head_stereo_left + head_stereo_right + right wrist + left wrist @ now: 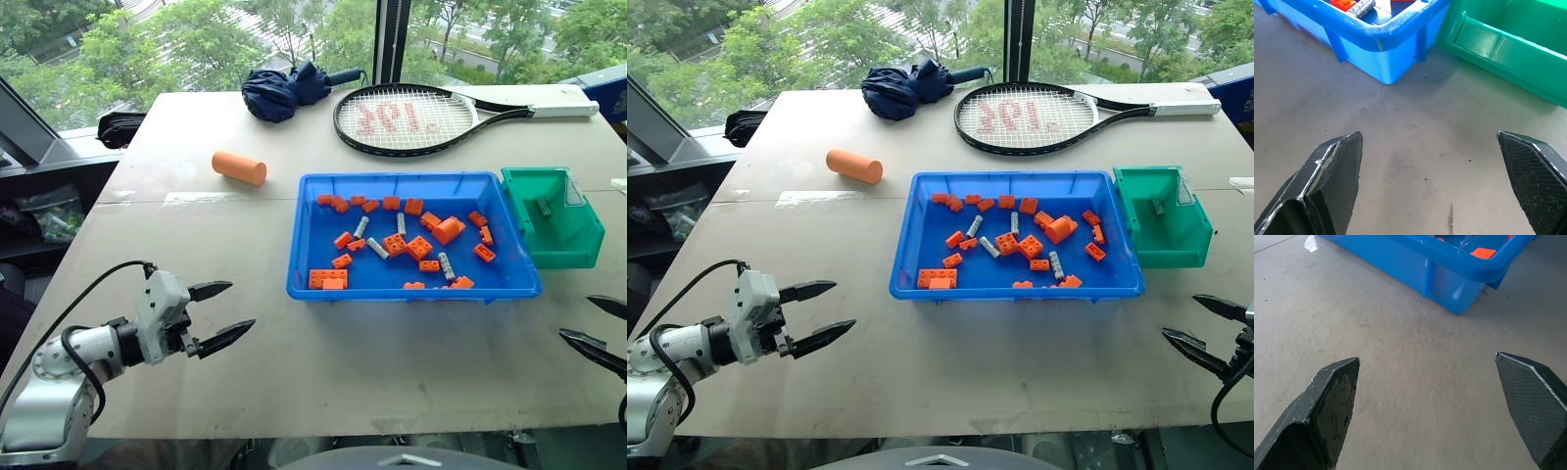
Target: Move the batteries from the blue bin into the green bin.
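Observation:
The blue bin (411, 292) lies on the table right of centre, with several silvery batteries (377, 248) scattered among orange bricks (419, 247). Against its right side stands the green bin (563, 245), and a small green piece lies inside it. My left gripper (242, 305) hovers open over the bare table near the front left, well short of the blue bin's corner (1449, 289). At the front right my right gripper (575, 316) is open too, facing the gap between the blue bin (1386, 49) and the green bin (1508, 54). Neither holds anything.
An orange cylinder (239, 167) lies left of the blue bin. Farther back are a tennis racket (407, 119) and a folded dark blue umbrella (284, 90). The table's front edge runs just below both grippers.

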`<state>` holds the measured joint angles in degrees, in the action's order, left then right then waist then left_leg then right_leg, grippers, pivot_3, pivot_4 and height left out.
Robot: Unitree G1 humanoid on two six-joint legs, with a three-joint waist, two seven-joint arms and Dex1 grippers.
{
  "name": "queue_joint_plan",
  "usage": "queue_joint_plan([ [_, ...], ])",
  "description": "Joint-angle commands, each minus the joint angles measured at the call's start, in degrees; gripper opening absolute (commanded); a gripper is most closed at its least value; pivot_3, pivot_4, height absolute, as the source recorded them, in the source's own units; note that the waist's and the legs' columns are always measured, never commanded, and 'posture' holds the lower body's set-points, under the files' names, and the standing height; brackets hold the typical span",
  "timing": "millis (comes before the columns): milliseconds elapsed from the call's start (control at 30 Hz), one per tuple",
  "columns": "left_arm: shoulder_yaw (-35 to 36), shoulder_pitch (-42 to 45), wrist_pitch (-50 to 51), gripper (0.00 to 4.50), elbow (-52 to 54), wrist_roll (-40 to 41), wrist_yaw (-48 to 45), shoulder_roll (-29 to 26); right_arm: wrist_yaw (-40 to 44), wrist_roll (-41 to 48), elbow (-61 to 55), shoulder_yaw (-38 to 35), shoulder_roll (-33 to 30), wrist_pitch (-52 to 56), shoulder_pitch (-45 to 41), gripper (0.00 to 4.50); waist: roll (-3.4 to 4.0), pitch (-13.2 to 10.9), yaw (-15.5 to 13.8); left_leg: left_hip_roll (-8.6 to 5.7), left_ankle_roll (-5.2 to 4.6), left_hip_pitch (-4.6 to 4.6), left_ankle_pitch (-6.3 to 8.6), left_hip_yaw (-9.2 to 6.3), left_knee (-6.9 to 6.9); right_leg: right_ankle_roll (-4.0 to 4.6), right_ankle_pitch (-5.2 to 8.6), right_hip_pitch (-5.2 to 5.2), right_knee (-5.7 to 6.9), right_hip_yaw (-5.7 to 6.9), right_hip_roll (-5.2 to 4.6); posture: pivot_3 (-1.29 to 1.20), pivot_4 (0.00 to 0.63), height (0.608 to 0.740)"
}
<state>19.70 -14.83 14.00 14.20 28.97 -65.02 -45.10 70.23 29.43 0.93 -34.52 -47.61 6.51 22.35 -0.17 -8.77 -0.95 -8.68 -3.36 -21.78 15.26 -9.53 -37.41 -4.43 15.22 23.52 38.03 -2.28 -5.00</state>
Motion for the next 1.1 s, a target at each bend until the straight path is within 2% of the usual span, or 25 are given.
queue_joint_plan([
  [33, 2.3, 1.0, 2.12, 4.5, 1.29, 4.21, -3.28, -2.69, -0.93, 4.42, -8.6, -5.13, -2.29, 5.58, 1.83, 4.41, 0.01, 0.0, 0.0, 0.0, 0.0, 0.0, 0.0, 0.0, 0.0, 0.0, 0.0, 0.0, 0.0, 0.0, 0.0, 0.0, 0.15, 0.74],
  [167, 3.61, 4.31, 7.02, 4.5, 3.81, 9.84, -6.06, -6.6, -6.4, 12.21, -20.64, -7.83, -4.34, 16.86, 0.44, 4.41, 0.0, 0.0, 0.08, 0.01, -0.01, 0.0, 0.02, 0.0, 0.0, 0.0, 0.0, 0.0, 0.0, -0.01, 0.01, 0.0, 0.15, 0.74],
  [300, 2.28, 9.85, 10.12, 4.5, 5.11, 12.02, -6.41, -9.3, -13.11, 14.72, -28.21, -3.51, -6.74, 23.75, -5.84, 4.41, -0.01, 0.0, 0.07, 0.04, 0.0, 0.0, 0.01, 0.0, 0.0, 0.01, -0.01, 0.0, 0.0, 0.01, 0.02, 0.0, 0.15, 0.74],
  [467, -0.98, 20.34, 13.54, 4.5, 5.93, 14.56, -9.09, -13.07, -27.52, 10.43, -32.34, 14.95, -8.58, 36.59, -20.5, 4.41, -0.2, -0.09, 0.14, 0.05, 0.01, -0.1, -0.01, -0.02, 0.0, 0.01, -0.02, 0.06, -0.07, 0.1, 0.01, 0.0, 0.15, 0.74],
  [600, -3.85, 26.84, 14.33, 4.5, 5.51, 14.42, -11.38, -14.95, -36.11, 8.71, -30.66, 25.09, -7.89, 49.77, -30.8, 4.41, -0.2, -0.11, 0.15, 0.05, 0.02, -0.2, -0.02, -0.04, 0.0, 0.02, -0.02, 0.14, -0.13, 0.12, 0.01, 0.0, 0.15, 0.74],
  [900, -8.4, 35.44, 13.45, 4.5, 4.73, 12.96, -13.63, -14.86, -38.93, 8.76, -26.6, 38.81, -2.79, 66.4, -49.46, 4.41, -0.2, -0.13, 0.45, 0.06, 0.03, -0.2, -0.05, -0.09, -0.01, 0.02, -0.02, 0.16, -0.1, 0.16, 0.03, 0.0, 0.15, 0.74],
  [1100, -8.6, 35.98, 13.21, 4.5, 5.15, 12.65, -13.7, -14.32, -39.89, 3.94, -24.04, 46.41, -0.68, 67.31, -54.35, 4.41, -0.21, -0.13, 0.41, 0.06, 0.03, -0.25, -0.05, -0.12, -0.02, 0.02, -0.02, 0.2, -0.13, 0.2, 0.03, 0.0, 0.15, 0.74],
])
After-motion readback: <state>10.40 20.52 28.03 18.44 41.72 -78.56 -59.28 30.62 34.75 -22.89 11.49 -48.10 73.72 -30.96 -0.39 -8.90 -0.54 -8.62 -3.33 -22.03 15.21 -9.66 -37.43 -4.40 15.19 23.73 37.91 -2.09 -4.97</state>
